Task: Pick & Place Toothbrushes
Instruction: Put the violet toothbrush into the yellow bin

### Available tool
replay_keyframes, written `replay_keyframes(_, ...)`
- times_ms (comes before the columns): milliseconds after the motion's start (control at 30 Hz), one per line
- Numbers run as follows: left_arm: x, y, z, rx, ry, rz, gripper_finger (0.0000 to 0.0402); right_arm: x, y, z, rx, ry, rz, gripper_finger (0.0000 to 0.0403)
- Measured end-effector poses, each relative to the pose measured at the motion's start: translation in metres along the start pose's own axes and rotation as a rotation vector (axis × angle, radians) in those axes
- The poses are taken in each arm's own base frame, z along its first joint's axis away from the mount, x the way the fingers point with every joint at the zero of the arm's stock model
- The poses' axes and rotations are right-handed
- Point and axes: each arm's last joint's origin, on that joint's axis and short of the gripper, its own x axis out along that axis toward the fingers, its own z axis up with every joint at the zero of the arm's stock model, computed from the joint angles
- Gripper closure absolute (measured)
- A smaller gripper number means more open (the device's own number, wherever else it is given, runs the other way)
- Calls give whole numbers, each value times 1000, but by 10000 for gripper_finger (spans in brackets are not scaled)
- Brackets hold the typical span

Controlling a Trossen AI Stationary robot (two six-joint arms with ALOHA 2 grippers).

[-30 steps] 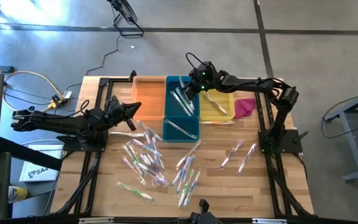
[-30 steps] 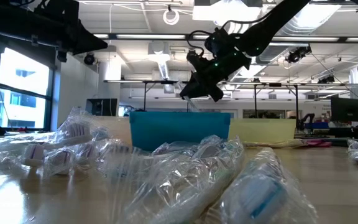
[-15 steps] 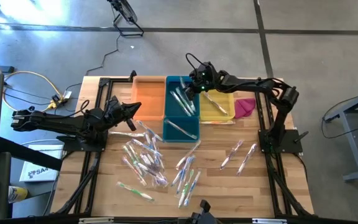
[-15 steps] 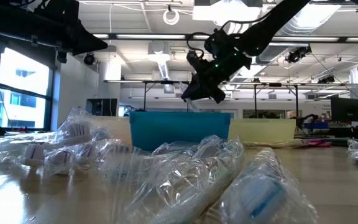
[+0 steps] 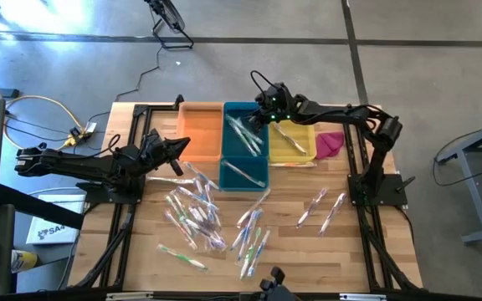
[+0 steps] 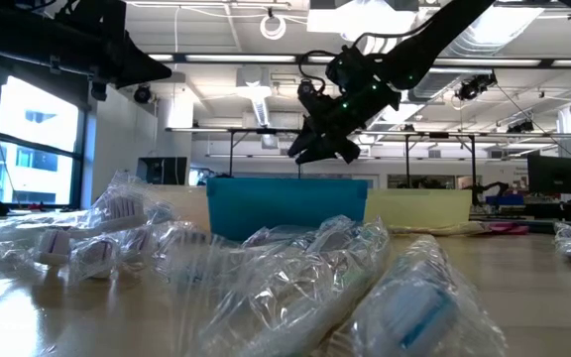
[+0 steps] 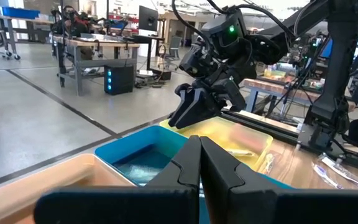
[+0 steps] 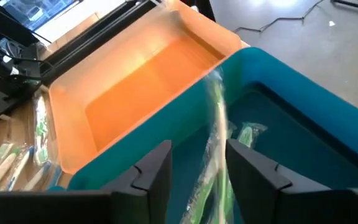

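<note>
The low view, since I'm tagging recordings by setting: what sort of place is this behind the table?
Probably an open robotics lab or workshop: exposed ceiling ducts, rows of workbenches with monitors, and a bare concrete floor.

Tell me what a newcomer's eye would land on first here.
The heap of wrapped toothbrushes strewn across the wooden table's front. Behind it, three bins in a row: orange, blue, yellow. The right gripper hangs open above the blue bin, a green toothbrush just released from its fingers.
</note>
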Motion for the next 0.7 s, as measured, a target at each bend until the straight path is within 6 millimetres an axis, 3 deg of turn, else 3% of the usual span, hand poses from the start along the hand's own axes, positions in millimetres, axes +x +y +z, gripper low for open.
replay_keyframes(167, 0, 0, 0, 0, 0, 0, 401, -9, 4, 9, -14, -48, 20, 249)
replay_keyframes(433, 0, 0, 0, 1, 1, 0, 401, -39, 18, 29, -39, -132, 67, 248)
replay_keyframes(700, 0, 0, 0, 2, 2, 0, 401, -47, 22, 33, -72, -146, 92, 247)
